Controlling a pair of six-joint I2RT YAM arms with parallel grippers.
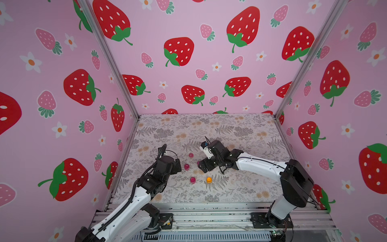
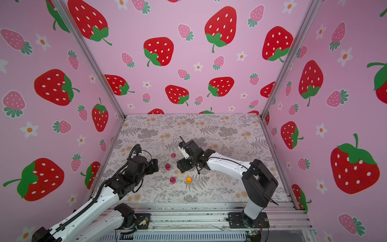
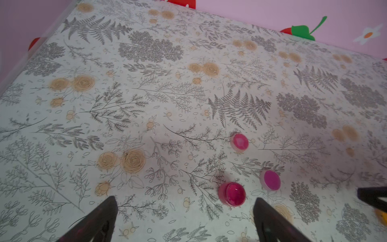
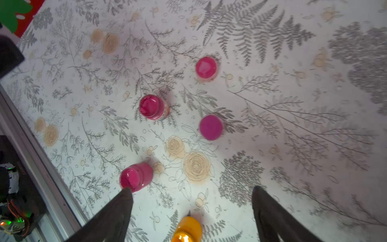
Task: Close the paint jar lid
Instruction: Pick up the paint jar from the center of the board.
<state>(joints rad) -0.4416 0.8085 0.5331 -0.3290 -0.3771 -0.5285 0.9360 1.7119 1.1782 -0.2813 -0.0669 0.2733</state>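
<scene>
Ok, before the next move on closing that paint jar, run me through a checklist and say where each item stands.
1. Paint jar upright, top uncovered: ok.
2. Lid lying loose, apart from the jar: ok.
3. Lid's facing, right way up or flipped: cannot tell.
4. Left gripper open and empty: ok.
5. Right gripper open and empty: ok.
6. Lookalikes kept clear: not ok, a purplish-topped pot and a second magenta pot stand close by.

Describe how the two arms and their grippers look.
The left arm and right arm have white shells with black joints and bases. Black cables run along both. The left gripper and right gripper have dark, tapered fingers.
</scene>
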